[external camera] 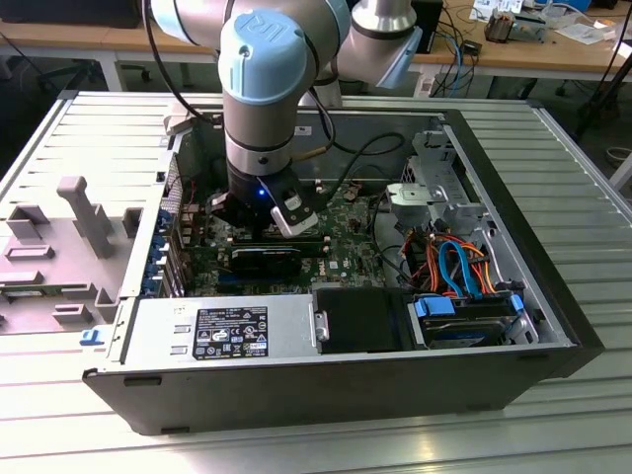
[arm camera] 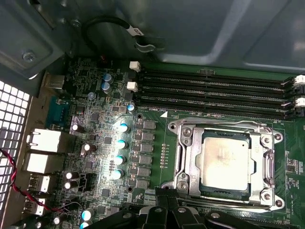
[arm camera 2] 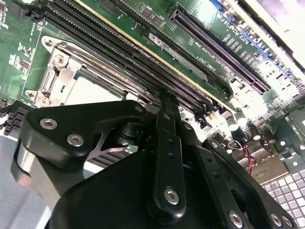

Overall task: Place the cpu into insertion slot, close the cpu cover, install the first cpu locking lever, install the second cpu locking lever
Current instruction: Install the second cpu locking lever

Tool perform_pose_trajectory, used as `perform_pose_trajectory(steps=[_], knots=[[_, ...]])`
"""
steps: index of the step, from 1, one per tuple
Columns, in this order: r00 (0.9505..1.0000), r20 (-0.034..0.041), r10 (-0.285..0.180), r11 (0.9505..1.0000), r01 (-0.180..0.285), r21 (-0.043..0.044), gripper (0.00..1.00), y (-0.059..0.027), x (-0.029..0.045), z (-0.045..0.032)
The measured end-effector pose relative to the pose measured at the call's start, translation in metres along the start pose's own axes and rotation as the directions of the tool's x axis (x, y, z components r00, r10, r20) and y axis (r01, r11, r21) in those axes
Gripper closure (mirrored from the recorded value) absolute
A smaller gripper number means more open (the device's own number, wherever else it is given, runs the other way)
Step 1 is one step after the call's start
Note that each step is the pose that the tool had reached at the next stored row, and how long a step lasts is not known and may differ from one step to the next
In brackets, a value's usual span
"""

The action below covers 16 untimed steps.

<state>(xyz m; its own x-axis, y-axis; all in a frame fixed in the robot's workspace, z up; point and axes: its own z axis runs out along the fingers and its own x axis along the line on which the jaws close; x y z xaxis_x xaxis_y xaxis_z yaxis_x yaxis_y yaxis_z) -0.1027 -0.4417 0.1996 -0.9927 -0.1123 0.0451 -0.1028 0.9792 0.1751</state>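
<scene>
- One arm reaches into the open computer case in the exterior view, its gripper low over the motherboard.
- First wrist view: the cpu, grey and square, lies in the insertion slot, the cpu cover closed around it.
- Second wrist view: the black fingers look pressed together, pinching nothing, at 3 o'clock from the slot.

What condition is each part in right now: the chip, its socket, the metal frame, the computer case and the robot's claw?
Small square cpu with grey metallic top: seated flat in its socket.
Silvery-rimmed square insertion slot: filled by the chip.
Thin silvery cpu cover frame: lying down around the chip.
Black computer case: on its side, side panel off.
Black gripper: poised over the green motherboard beside the socket.
</scene>
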Motion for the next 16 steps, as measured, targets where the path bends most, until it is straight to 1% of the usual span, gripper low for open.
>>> perform_pose_trajectory(steps=[4,6,7,8,9,10,14,16], knots=[[1.0000,0.0003,0.000,1.0000,0.000,0.0005,0.89,0.0001,-0.0001,0.0012],[1.0000,0.0019,0.000,1.0000,0.000,0.0001,0.89,0.0009,0.0000,-0.0013],[1.0000,0.0030,0.000,1.0000,0.000,-0.0011,0.89,0.0019,0.0000,-0.0053],[1.0000,0.0019,0.000,1.0000,0.000,0.0004,0.89,0.0024,0.0003,-0.0087],[1.0000,0.0020,0.000,1.0000,0.000,0.0014,0.89,0.0032,0.0003,-0.0085],[1.0000,0.0013,0.000,1.0000,0.000,0.0044,0.89,0.0057,-0.0001,-0.0079],[1.0000,0.0011,0.000,1.0000,0.000,0.0046,0.89,0.0062,-0.0003,-0.0045],[1.0000,0.0017,0.000,1.0000,0.000,0.0012,0.89,0.0060,-0.0003,-0.0031]])
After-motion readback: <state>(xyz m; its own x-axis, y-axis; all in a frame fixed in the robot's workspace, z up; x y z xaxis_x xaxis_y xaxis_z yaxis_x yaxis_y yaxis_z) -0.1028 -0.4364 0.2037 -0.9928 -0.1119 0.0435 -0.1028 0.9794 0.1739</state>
